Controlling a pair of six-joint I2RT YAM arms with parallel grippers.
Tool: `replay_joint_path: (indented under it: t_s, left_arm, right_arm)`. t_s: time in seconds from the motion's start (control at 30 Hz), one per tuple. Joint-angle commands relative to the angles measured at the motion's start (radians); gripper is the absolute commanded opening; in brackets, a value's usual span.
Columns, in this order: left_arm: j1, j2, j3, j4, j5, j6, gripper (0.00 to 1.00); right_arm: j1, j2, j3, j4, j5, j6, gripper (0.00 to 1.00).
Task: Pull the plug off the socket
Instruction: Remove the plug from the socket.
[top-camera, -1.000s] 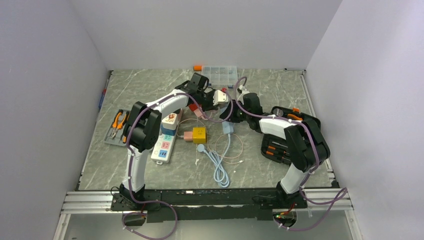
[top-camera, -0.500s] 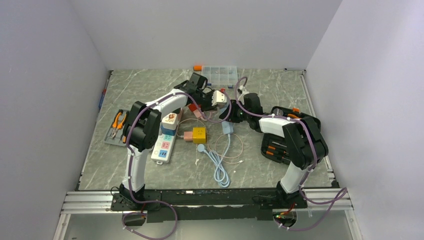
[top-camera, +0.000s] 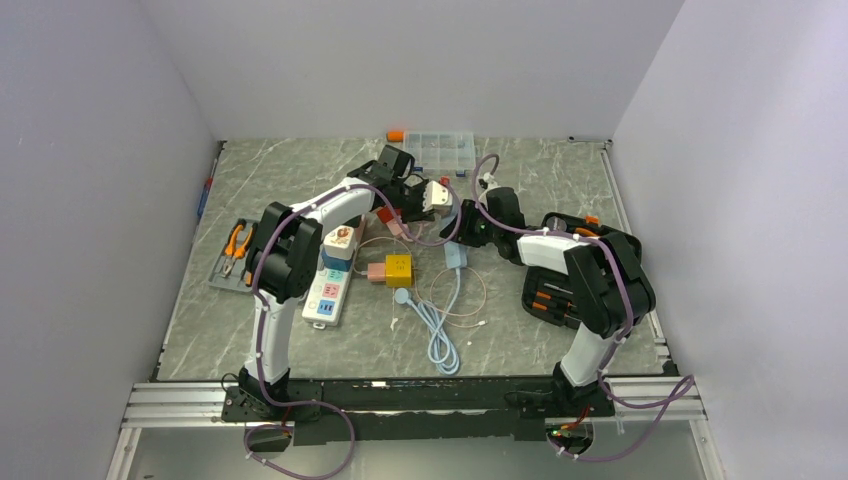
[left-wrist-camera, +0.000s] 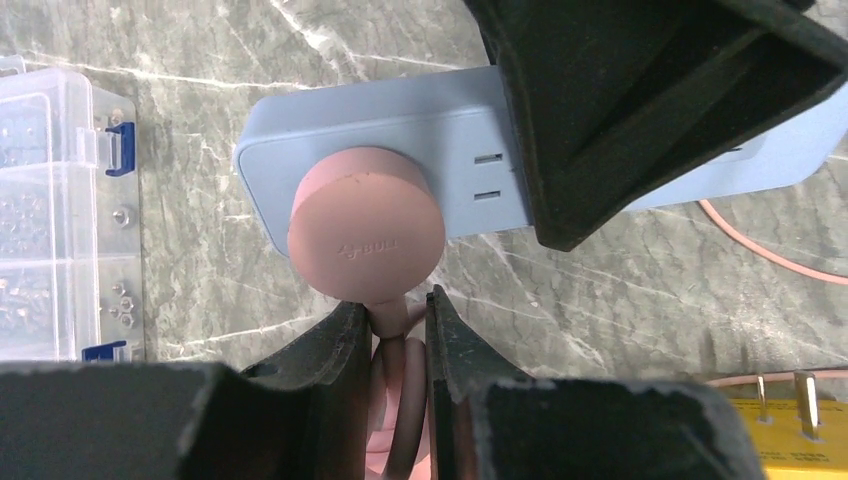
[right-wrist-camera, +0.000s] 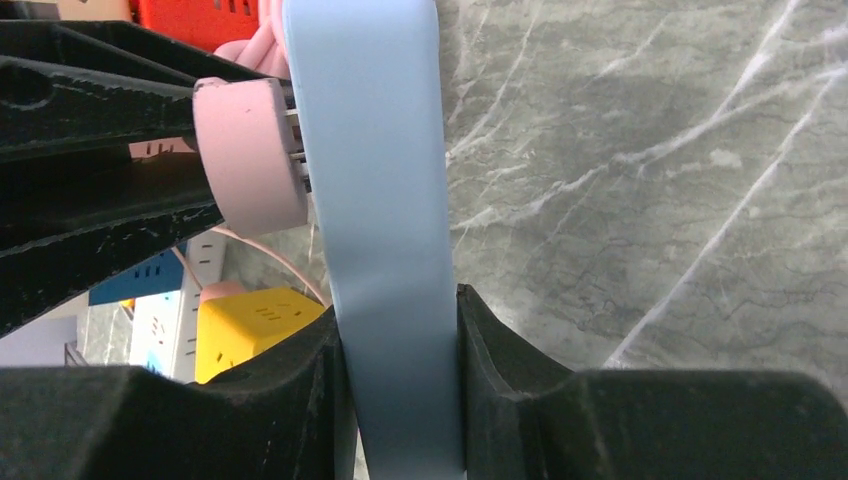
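**Two arms meet at the far centre of the table, gripping a pale blue socket (right-wrist-camera: 385, 200) and the pink plug (left-wrist-camera: 365, 225) seated in it.**

On my left wrist feed, the left gripper (left-wrist-camera: 398, 312) has its fingers narrowed onto the pink stem just below the plug's round head. On the right wrist feed, the right gripper (right-wrist-camera: 400, 345) squeezes the socket's two broad faces, with the block held on edge over the marbled table (right-wrist-camera: 650, 200). A sliver of metal prong shows between the plug and the socket face. A clear parts box (top-camera: 440, 148) sits at the table's far edge. A yellow adapter (top-camera: 399, 268) lies nearer my side, and a white power strip (top-camera: 330, 285) lies to the near left.
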Motion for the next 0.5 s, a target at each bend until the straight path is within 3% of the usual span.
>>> replay_joint_path:
  t_s: [0.0, 0.33, 0.47]
  left_arm:
    - [0.013, -0.089, 0.071, -0.144, 0.211, 0.005, 0.0]
    - [0.028, -0.082, 0.073, -0.136, 0.214, -0.017, 0.0]
    - [0.02, -0.071, 0.062, -0.026, 0.119, -0.099, 0.0]
  right_arm:
    - [-0.125, 0.04, -0.031, -0.23, 0.564, 0.078, 0.0]
    - [-0.133, -0.073, -0.093, -0.098, 0.431, 0.057, 0.0]
    - [-0.133, -0.102, -0.08, -0.051, 0.335, 0.04, 0.0]
